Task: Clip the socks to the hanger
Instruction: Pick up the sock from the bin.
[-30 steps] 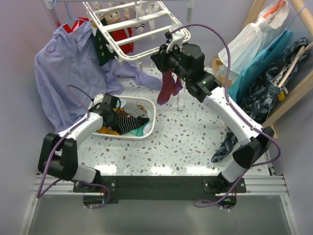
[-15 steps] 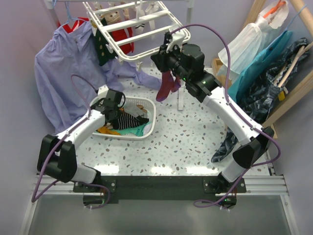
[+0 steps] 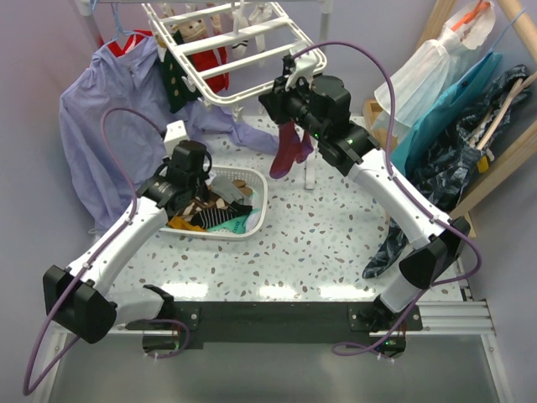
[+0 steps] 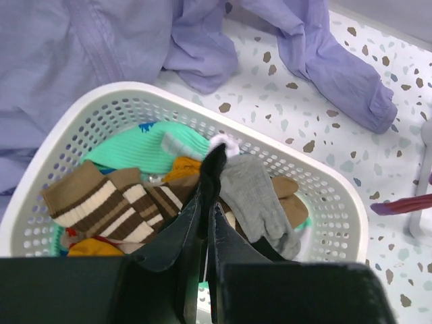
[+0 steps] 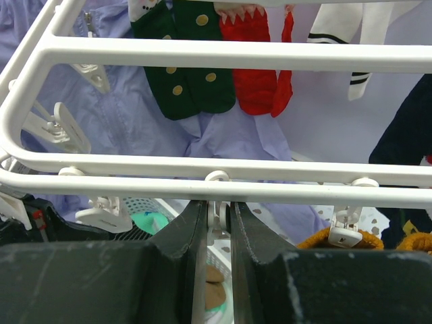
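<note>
Hanger (image 5: 216, 54) edge clip (image 5: 217, 219) between right claw (image 5: 217, 204) tips; dark sock (image 4: 214, 169) in left claw (image 4: 207, 202)

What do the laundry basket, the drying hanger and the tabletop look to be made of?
Basket: probably white moulded plastic, matte; its walls are pierced with regular holes.
Hanger: white plastic by its look, smooth with a slight sheen; rounded moulded bars.
Tabletop: terrazzo-like white surface with dark flecks, glossy where lights reflect; stone or laminate cannot be told.

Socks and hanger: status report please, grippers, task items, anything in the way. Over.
Left gripper shut on dark sock over basket. Right gripper shut on hanger clip. Purple sock dangles below. Nothing seen blocking.
</note>
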